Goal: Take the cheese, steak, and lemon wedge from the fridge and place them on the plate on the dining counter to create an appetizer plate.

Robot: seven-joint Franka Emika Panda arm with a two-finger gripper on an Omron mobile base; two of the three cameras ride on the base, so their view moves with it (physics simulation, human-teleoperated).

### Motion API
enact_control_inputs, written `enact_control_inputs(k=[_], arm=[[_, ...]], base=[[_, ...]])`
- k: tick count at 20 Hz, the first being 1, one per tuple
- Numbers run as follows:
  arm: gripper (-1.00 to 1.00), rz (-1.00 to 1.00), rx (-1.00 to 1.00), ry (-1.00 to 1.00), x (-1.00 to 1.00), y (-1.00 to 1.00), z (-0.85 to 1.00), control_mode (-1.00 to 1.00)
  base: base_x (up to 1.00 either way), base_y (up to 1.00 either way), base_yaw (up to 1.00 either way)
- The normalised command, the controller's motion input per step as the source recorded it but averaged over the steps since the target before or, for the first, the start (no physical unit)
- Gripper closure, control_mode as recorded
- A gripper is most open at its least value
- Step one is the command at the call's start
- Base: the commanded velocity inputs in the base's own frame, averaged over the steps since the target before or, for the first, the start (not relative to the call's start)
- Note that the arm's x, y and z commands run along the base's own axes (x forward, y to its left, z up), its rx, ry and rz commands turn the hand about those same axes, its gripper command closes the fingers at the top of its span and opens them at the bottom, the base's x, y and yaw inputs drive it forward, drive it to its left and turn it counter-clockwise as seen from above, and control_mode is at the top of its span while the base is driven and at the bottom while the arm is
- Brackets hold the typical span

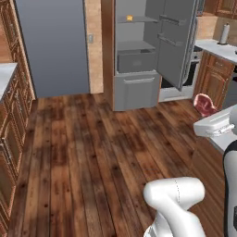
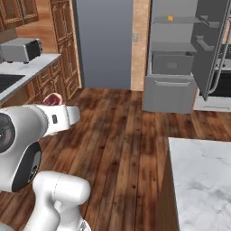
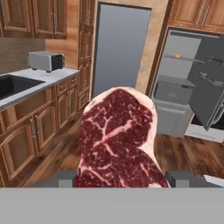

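Observation:
My gripper is shut on the steak, a red marbled slab standing up between the two dark fingertips. The steak juts out past the white hand at the right edge of the left base view, and the steak peeks above the wrist in the right base view. Across the room the fridge stands open. The cheese is a small orange spot on its upper shelf. The dining counter lies at lower right. The lemon wedge and the plate are out of view.
The fridge door swings out to the right, with an oven behind it. A counter on the left carries a toaster and a sink. Wooden floor spreads between me and the fridge.

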Motion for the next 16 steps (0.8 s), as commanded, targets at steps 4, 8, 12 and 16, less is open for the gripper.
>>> enact_control_inputs(k=[4, 8, 12, 16], arm=[[1.00, 0.00, 0.00, 0.00, 0.00, 0.00, 0.00, 1.00], [1.00, 0.00, 0.00, 0.00, 0.00, 0.00, 0.00, 1.00], [1.00, 0.00, 0.00, 0.00, 0.00, 0.00, 0.00, 1.00], [1.00, 0.00, 0.00, 0.00, 0.00, 0.00, 0.00, 1.00]], base=[[-1.00, -0.21, 0.00], [-1.00, -0.29, 0.00], [-1.00, -0.35, 0.00], [-1.00, -0.32, 0.00]])
